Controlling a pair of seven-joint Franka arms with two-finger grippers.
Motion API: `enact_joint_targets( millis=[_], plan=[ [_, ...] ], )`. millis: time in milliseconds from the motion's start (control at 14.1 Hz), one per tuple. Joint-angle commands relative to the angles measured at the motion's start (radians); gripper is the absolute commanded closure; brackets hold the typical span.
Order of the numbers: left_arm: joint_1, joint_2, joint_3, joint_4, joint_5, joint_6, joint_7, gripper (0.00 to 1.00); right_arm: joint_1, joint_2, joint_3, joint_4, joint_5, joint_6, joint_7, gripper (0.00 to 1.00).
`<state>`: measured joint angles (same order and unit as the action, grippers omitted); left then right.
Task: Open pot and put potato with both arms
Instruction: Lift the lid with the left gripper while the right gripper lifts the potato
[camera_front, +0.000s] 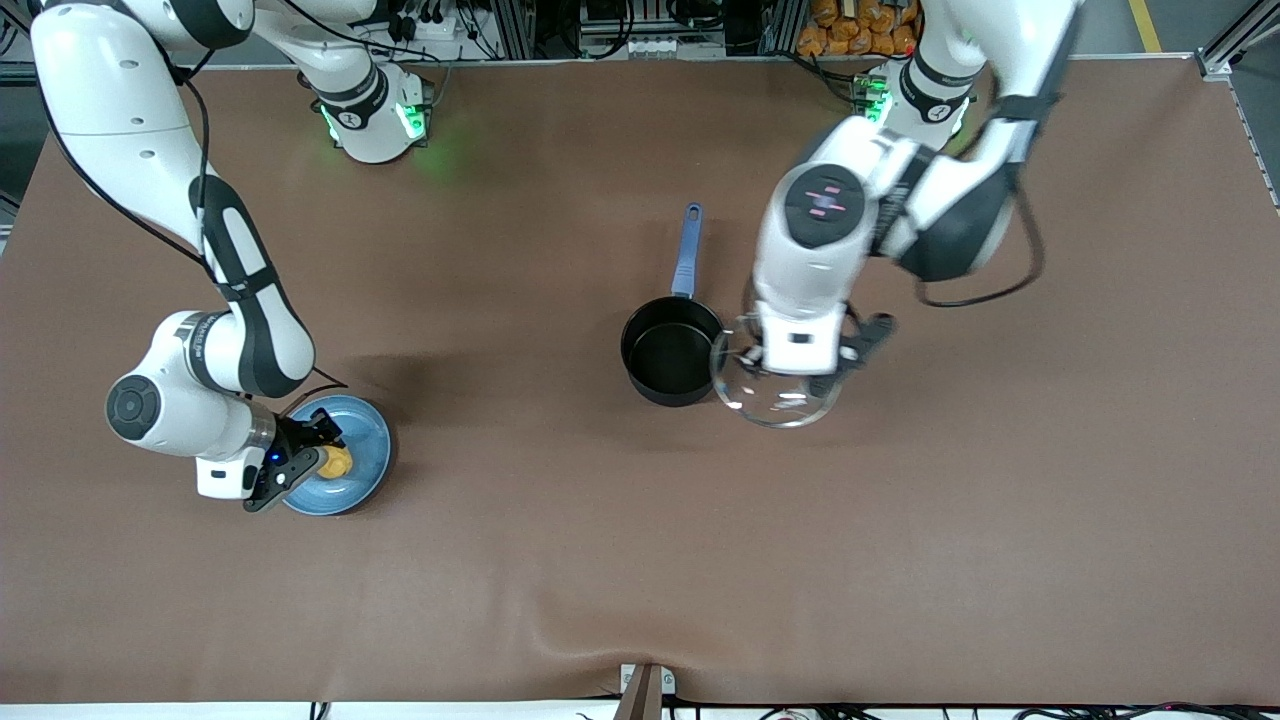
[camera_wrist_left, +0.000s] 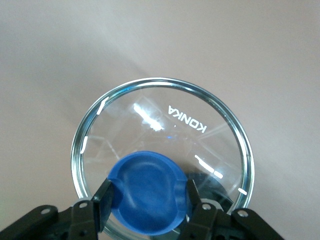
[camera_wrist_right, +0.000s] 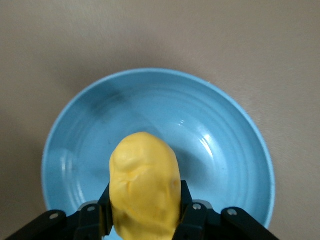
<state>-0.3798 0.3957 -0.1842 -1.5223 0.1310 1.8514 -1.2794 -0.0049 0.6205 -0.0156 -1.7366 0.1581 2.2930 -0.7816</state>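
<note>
The black pot (camera_front: 668, 352) stands open mid-table, its blue handle (camera_front: 687, 250) pointing toward the robots' bases. My left gripper (camera_front: 800, 372) is shut on the blue knob (camera_wrist_left: 147, 192) of the clear glass lid (camera_front: 775, 392) and holds the lid in the air beside the pot, toward the left arm's end. My right gripper (camera_front: 318, 462) is shut on the yellow potato (camera_front: 336, 462), just over the light-blue plate (camera_front: 362, 440). The right wrist view shows the potato (camera_wrist_right: 145, 187) between the fingers, above the plate (camera_wrist_right: 220, 135).
The light-blue plate sits near the right arm's end of the brown table. A small bracket (camera_front: 645, 685) sits at the table's edge nearest the front camera.
</note>
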Motion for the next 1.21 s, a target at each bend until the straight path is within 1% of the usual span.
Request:
enact_joint_targets(
  millis=[0,142,284,355,427,569,782,853,995,1137],
  plan=[
    [0.106,-0.038,-0.009,-0.054,0.007,-0.012,0.115,1.0,0.014,-0.129,0.0,-0.009,0.023,-0.113,0.124,0.97],
    [0.176,-0.046,-0.009,-0.088,0.006,-0.011,0.191,1.0,0.035,-0.189,0.0,0.0,0.023,-0.165,0.215,0.97],
    [0.246,-0.052,-0.011,-0.148,0.006,-0.002,0.236,1.0,0.06,-0.229,0.002,0.003,0.021,-0.181,0.312,0.97],
    [0.28,-0.049,-0.011,-0.182,0.006,0.017,0.264,1.0,0.084,-0.249,0.002,0.003,0.02,-0.182,0.377,0.97],
    [0.314,-0.044,-0.011,-0.237,0.006,0.063,0.281,1.0,0.126,-0.264,0.0,0.009,0.011,-0.182,0.469,0.97],
    [0.347,-0.047,-0.009,-0.367,0.006,0.229,0.284,1.0,0.201,-0.266,0.0,0.06,0.0,-0.217,0.629,0.97],
    [0.39,-0.038,-0.009,-0.482,0.01,0.385,0.313,1.0,0.317,-0.255,0.0,0.104,-0.021,-0.237,0.868,0.98],
    [0.391,-0.038,-0.008,-0.511,0.015,0.423,0.316,1.0,0.362,-0.251,0.0,0.121,-0.044,-0.236,0.96,0.99],
    [0.406,-0.04,-0.006,-0.544,0.019,0.457,0.316,1.0,0.449,-0.226,0.002,0.156,-0.093,-0.236,1.121,0.99],
    [0.411,-0.043,-0.004,-0.581,0.019,0.495,0.318,1.0,0.529,-0.196,0.0,0.181,-0.12,-0.233,1.234,1.0]
  ],
)
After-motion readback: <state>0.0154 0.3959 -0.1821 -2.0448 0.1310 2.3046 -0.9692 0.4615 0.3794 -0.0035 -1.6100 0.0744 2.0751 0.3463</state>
